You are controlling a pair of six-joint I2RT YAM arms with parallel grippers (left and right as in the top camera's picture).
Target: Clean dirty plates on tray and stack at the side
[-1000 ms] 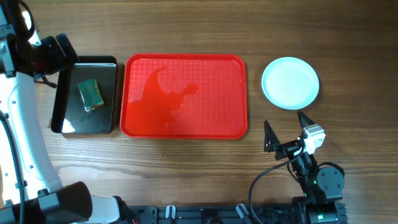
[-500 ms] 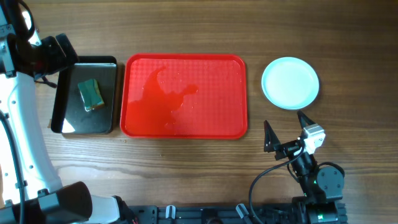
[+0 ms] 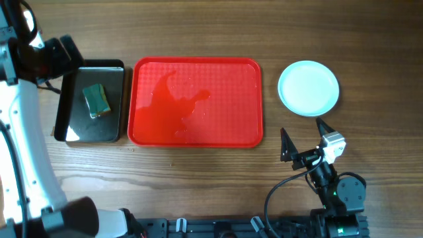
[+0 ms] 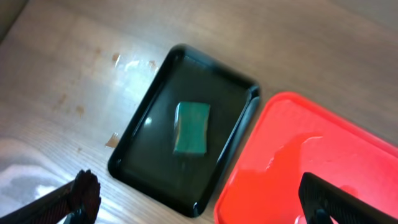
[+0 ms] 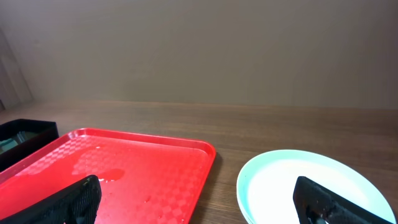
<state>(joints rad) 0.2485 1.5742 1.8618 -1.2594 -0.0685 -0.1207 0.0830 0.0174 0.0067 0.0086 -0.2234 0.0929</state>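
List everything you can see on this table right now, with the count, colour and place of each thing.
Tray: one, red, mid-table, no plates on it, wet patch on its left half.
Plate: one showing, white centre with a pale blue rim, clean, right of the red tray; cannot tell if more lie beneath it.
Black tray: one, smaller and deeper, just left of the red tray.
Sponge: one, green, inside the black tray.
Table: one, brown wood, under everything.
Left fingers: two, black, open, above the black tray, holding nothing.
Right fingers: two, black, open, near the plate's front edge, holding nothing.
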